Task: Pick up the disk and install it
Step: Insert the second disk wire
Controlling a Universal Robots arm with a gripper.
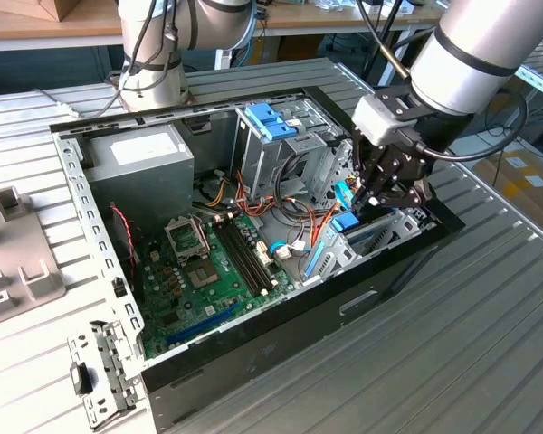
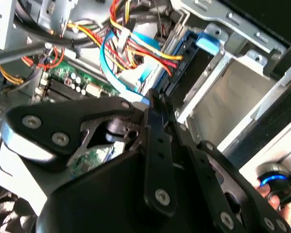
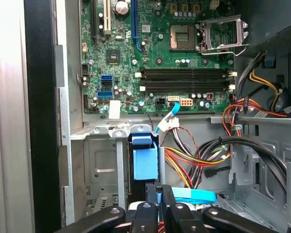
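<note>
The disk [image 1: 346,222] stands on edge in the metal drive cage [image 1: 394,226] at the front corner of the open computer case, on the exterior view's right. Only its light-blue carrier rail [image 3: 145,164] shows, seen end-on between the cage walls. My gripper [image 1: 373,201] hangs straight over that cage. In the first wrist view its two black fingers sit close together on a sliver of the blue rail, so the gripper [image 3: 159,195] is shut on the disk. The second wrist view has the gripper [image 2: 153,99] reaching down beside the cage wall [image 2: 242,92].
A bundle of red, yellow and blue cables [image 1: 299,194] lies right beside the cage. The green motherboard [image 1: 199,271] fills the case floor, with the grey power-supply box [image 1: 149,163] behind it. A blue latch [image 1: 270,122] tops the rear cage. A loose bracket [image 1: 95,371] lies outside the case.
</note>
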